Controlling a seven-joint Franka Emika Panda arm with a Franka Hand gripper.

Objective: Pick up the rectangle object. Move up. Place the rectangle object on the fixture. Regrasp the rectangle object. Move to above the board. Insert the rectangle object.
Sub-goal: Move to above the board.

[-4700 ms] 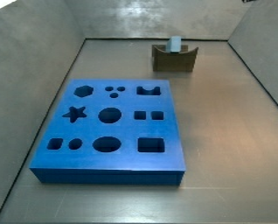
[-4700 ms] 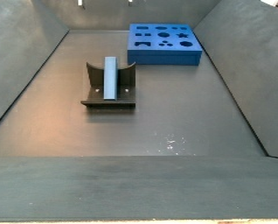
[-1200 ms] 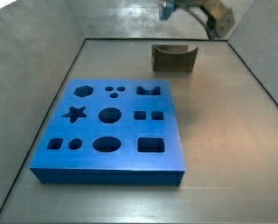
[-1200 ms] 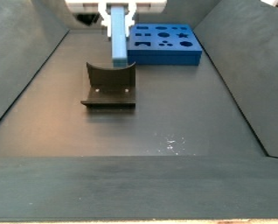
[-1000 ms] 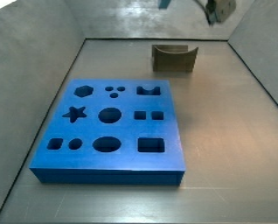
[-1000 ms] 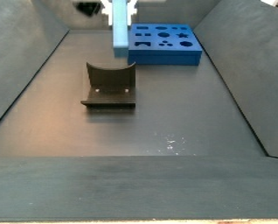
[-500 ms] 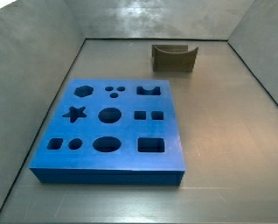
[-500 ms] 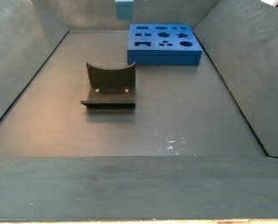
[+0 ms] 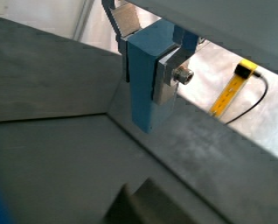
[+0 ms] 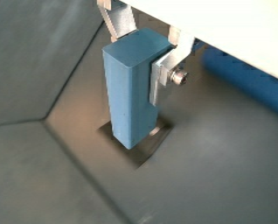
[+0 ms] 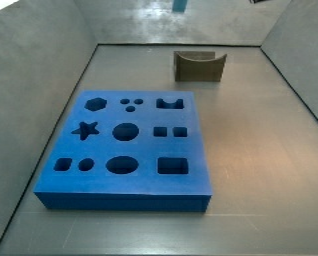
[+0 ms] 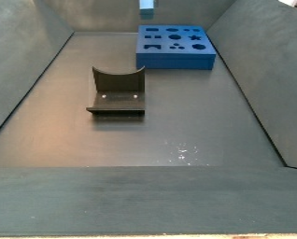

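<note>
You have the board (image 11: 126,146) lying flat on the table (image 11: 255,160), its dark shaped holes facing up and all of them empty, so the insertion is not yet done. Well apart from it, near the back wall in a side view, the fixture (image 11: 199,66) stands with its U-shaped notch empty; in my judgement the block has been taken out of that notch after the regrasp, and the step in hand is carrying it over to the board. The gripper (image 10: 139,48) is high above the table, almost out of both side views: only a sliver of the block (image 12: 146,5) shows at the top edge. In both wrist views the jaws are closed on the block (image 9: 149,74) near its upper end, silver plates pressed to two opposite faces, so it hangs tilted with its long axis well off straight down, which does not yet suit a straight drop into a hole. The fixture no longer sits directly beneath the block's lower end, so you have already travelled sideways.
</note>
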